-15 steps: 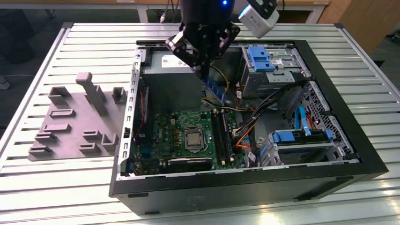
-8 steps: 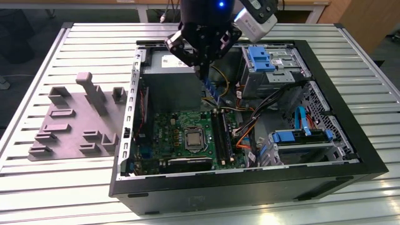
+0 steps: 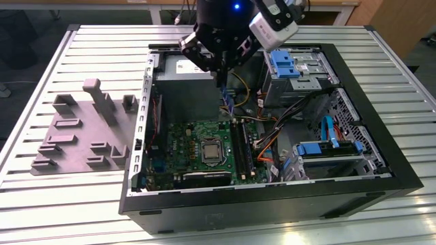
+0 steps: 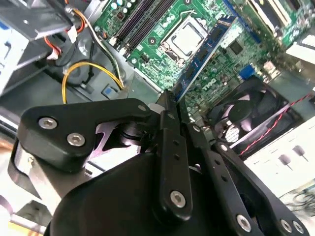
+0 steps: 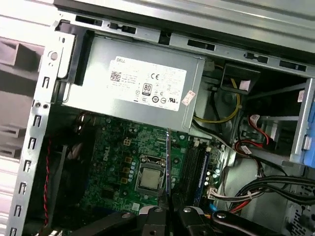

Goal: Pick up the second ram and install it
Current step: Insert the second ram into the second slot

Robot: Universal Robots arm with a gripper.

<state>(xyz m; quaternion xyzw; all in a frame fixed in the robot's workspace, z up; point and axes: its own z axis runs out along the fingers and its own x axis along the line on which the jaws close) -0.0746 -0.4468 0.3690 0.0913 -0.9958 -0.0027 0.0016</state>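
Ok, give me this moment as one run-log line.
gripper: shut on second ram | ram: held above motherboard | slot: not yet seated

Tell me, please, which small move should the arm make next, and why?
Probably shift the claw sideways toward the memory slots. It is shut on the second ram, which hangs edge-on above the processor socket, not above the slots beside it.

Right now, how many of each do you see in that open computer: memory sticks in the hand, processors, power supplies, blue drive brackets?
Memory stick in the hand: 1
Processor: 1
Power supply: 1
Blue drive brackets: 2
Total: 5
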